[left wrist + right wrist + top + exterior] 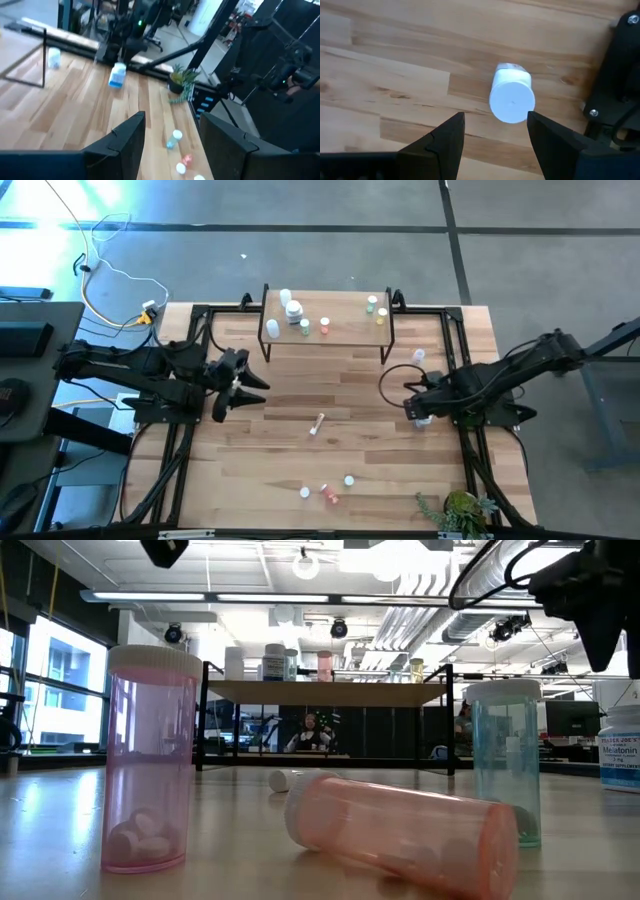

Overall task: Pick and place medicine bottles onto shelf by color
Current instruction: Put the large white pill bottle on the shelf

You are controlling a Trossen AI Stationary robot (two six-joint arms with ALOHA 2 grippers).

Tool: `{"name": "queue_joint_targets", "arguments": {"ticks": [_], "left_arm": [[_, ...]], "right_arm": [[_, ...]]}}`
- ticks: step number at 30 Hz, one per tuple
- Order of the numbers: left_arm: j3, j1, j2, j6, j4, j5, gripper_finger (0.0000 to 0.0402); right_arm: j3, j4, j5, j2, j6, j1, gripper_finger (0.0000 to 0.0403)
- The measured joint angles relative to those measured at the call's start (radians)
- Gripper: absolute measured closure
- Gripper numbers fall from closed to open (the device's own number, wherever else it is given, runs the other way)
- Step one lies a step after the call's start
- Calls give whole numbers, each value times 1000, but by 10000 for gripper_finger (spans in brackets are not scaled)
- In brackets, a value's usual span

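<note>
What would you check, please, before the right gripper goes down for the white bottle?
1. Right gripper open: ok.
2. White bottle upright, cap up: ok.
3. Bottle centred between the fingers: not ok, it sits ahead of them and toward one finger.
4. Nothing crowding the bottle: ok, bare wood around it.
5. Free spot on the shelf: ok.
6. Left gripper clear of the path: ok, parked across the table.

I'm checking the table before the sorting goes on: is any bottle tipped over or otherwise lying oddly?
Yes. A pink-red bottle lies on its side at the table's near edge, between two upright ones. Another small bottle lies flat mid-table. The white bottle under the open right gripper stands upright.
</note>
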Motion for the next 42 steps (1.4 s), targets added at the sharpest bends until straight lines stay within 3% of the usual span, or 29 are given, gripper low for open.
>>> {"name": "queue_joint_targets", "arguments": {"ticks": [17, 38, 42], "left_arm": [[0, 0, 0, 103, 9, 0, 222], [0, 0, 0, 117, 8, 0, 222], [0, 0, 0, 146, 7, 0, 222]], "right_arm": [[0, -41, -14, 103, 84, 5, 196], [0, -22, -24, 278, 184, 5, 196], [0, -17, -44, 279, 186, 4, 211]]}}
